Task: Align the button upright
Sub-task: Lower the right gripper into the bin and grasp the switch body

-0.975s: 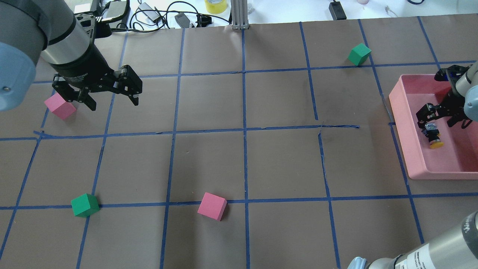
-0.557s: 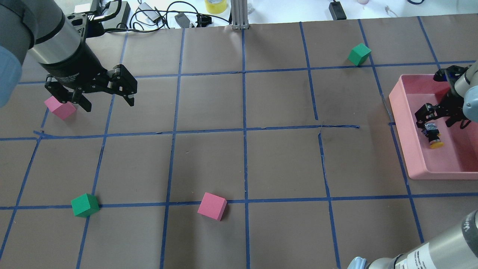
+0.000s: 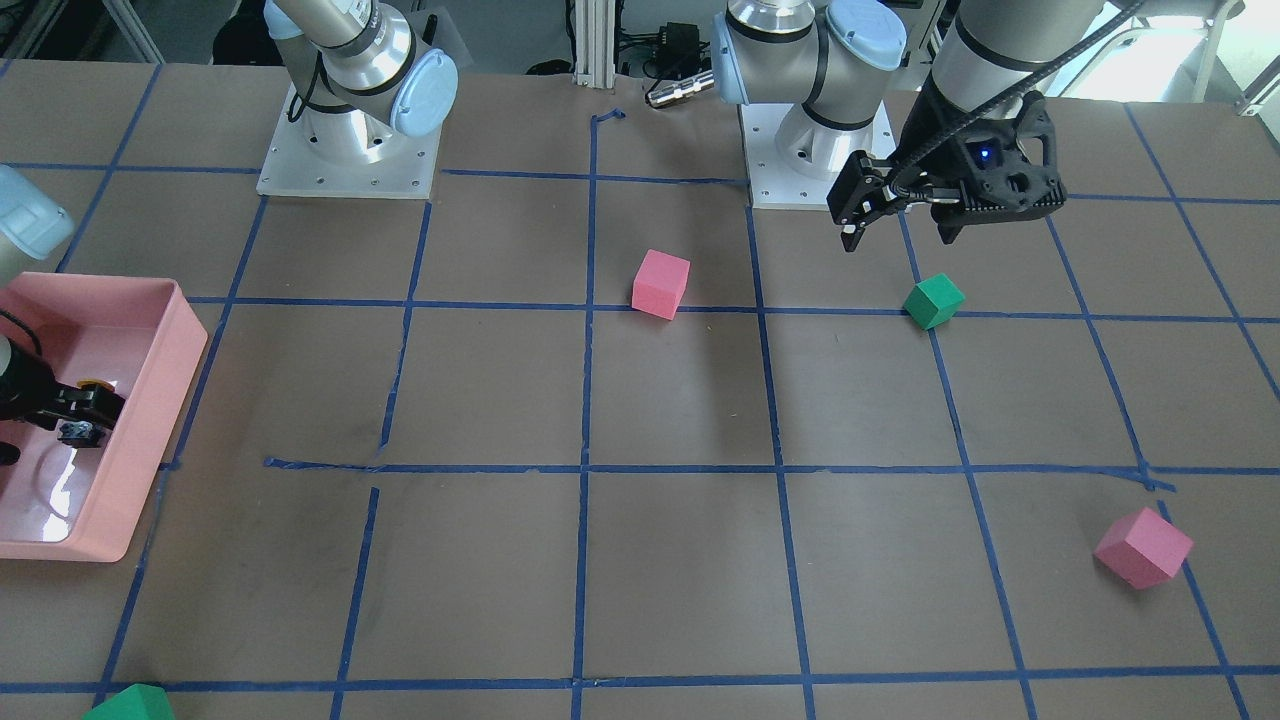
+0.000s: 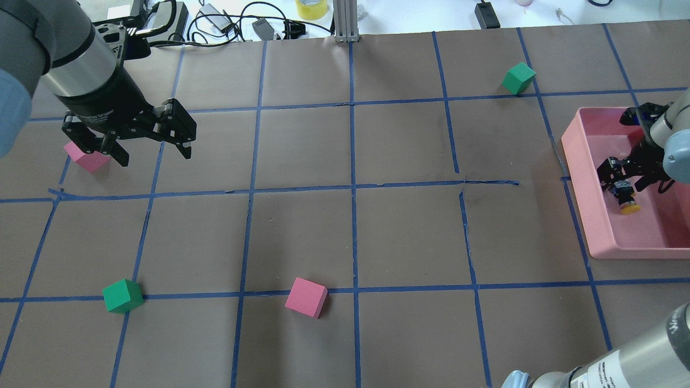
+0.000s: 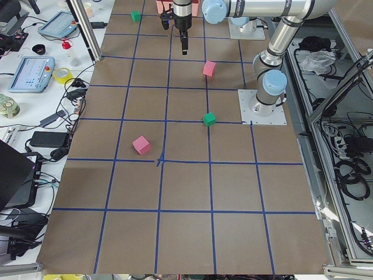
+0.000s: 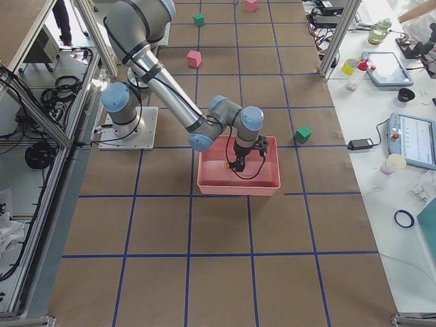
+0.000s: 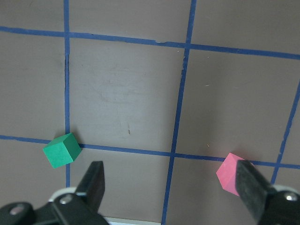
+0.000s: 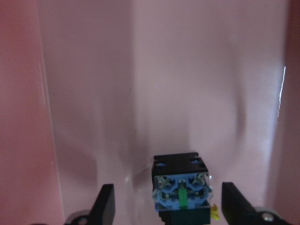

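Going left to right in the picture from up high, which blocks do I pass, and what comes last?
Pink block → green block → second pink block → second green block → pink tray, with the yellow button inside it.

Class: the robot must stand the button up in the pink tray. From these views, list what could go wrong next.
1. The right hand is open around the lying button, which sits nearer one finger; closing could nudge or spin it rather than grip it.
2. Its round yellow cap may let it roll or topple once tipped up.
3. The hand works inside the pink tray, so a finger might catch the wall.
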